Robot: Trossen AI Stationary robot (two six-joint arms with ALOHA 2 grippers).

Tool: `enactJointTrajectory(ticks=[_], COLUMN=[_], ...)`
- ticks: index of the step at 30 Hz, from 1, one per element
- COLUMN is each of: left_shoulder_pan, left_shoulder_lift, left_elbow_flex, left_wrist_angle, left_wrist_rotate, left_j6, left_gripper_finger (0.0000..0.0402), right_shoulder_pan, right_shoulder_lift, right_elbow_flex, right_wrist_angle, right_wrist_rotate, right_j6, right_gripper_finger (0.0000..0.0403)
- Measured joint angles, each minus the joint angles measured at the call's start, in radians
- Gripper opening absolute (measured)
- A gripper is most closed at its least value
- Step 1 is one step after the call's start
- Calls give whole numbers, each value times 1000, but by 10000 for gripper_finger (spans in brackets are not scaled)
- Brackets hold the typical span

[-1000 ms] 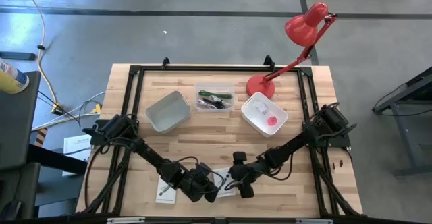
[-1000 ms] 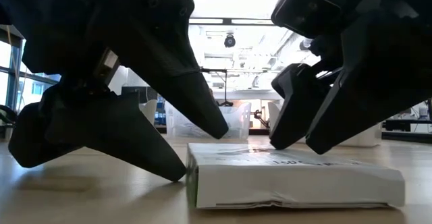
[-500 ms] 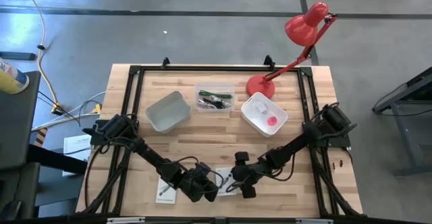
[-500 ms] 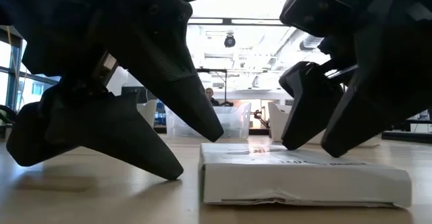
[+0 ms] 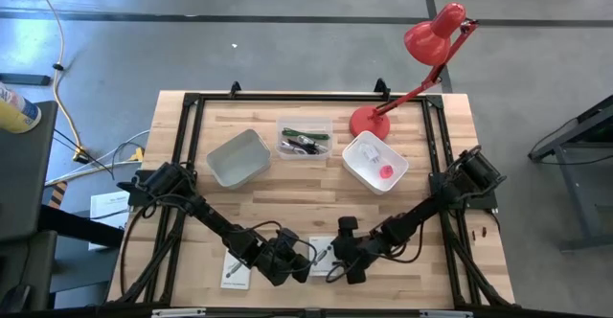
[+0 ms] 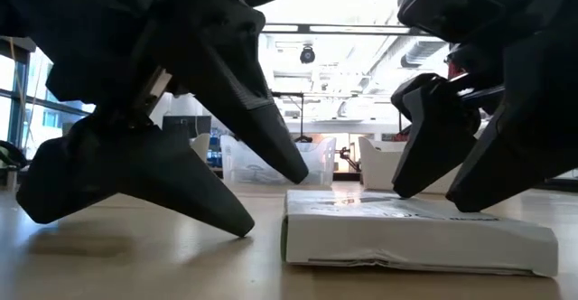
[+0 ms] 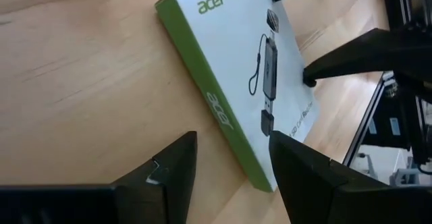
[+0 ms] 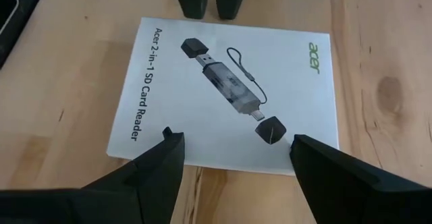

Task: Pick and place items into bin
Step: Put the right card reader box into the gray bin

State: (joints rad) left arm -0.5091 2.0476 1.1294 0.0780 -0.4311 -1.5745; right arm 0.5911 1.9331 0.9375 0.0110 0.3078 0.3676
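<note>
Both arms reached down low over the near edge of the wooden desk (image 5: pixel 287 198), meeting around a flat white box (image 8: pixel 226 92) that lay face up on the wood. The box bore green Acer lettering, the words "2-in-1 SD Card Reader" and a printed picture of the reader.

The left end effector (image 7: pixel 229 166) sat just beside one long green-edged side of the box, its two dark fingers (image 7: pixel 169 166) spread apart with bare wood between them, gripping nothing. In the low view its fingertip rested on the desk close to the box's end without clearly touching it.

The right end effector (image 8: pixel 233 160) hovered over the opposite side of the box, its fingers (image 8: pixel 158 160) partly spread and both tips over the box near one long edge, not closed on it. In the low view its tips appeared to rest on or just above the box's top face.

A second white card (image 5: pixel 235 270) lay near the front edge, to the left of the left end effector.

Farther back stood three containers in a row: an empty-looking grey bin (image 5: pixel 238 157), a clear tray (image 5: pixel 305 138) holding a green pen and coiled cables, and a white bin (image 5: pixel 374 160) with a small pink piece inside. A red desk lamp (image 5: pixel 421 59) stood behind the white bin.
</note>
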Motion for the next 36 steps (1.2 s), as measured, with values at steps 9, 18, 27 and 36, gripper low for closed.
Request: enactJointTrajectory(ticks=[9,18,27,36], left_shoulder_pan=[30,74,85,85], left_shoulder_lift=[0,0,-2,-2], left_elbow_flex=[0,-1,3,3], left_wrist_angle=[10,30,-15,-18], left_wrist_rotate=[-10,66,124,123], left_j6=[-5,22,24,24], left_gripper_finger=[172,172,172,172], right_shoulder_pan=[1,48,52,77], right_shoulder_lift=[23,44,44,42], right_elbow_flex=[0,2,-25,-92], right_wrist_angle=[7,27,65,188], right_wrist_rotate=[20,105,129,139], right_j6=[6,60,91,121], right_gripper_finger=[259,259,259,259])
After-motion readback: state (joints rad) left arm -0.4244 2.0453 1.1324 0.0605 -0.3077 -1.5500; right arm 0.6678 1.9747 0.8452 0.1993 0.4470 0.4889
